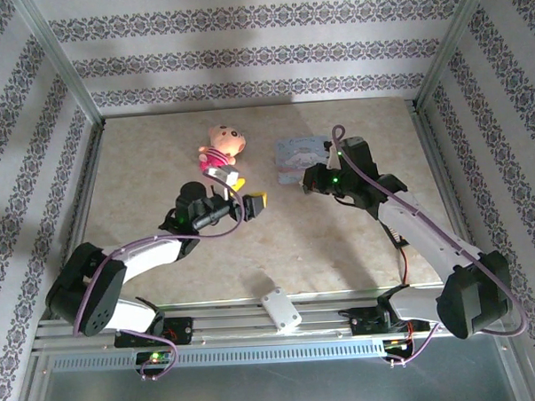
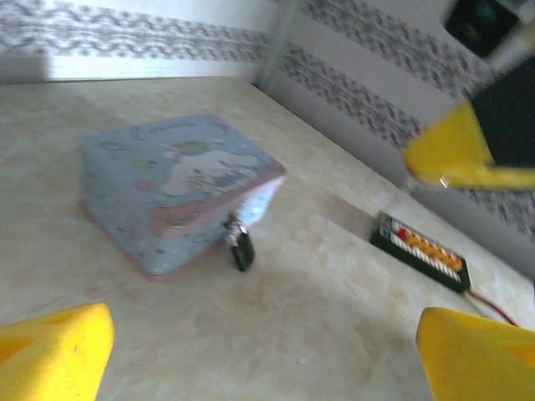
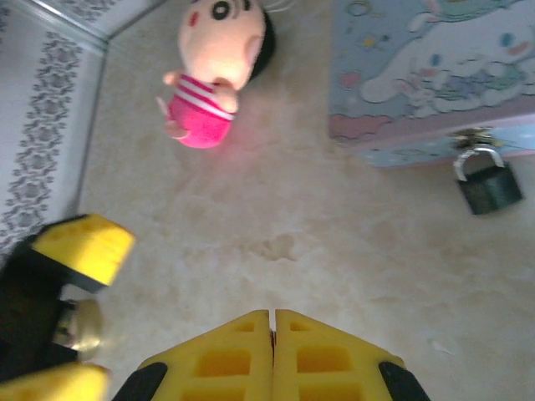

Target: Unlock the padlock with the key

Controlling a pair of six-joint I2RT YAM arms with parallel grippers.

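Beige marbled tabletop (image 1: 323,251) spreads open between the arms from above, with patterned walls (image 1: 244,59) on 3 sides. Left wrist: left gripper (image 2: 263,338) spread wide, padlock (image 2: 241,247) hanging off the tin's (image 2: 159,188) front edge. Right wrist: right gripper (image 3: 272,351) has its fingers pressed together, with open tabletop beside the padlock (image 3: 489,188).

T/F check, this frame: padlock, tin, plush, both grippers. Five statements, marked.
1. The padlock hangs from the clasp of the tin. True.
2. The right gripper is open. False: its fingers are pressed together.
3. The plush lies on the tin. False: it lies on the table beside the tin, apart from it.
4. The left gripper is open. True.
5. The right gripper holds the padlock. False: it is apart from the padlock, with nothing between its fingers.
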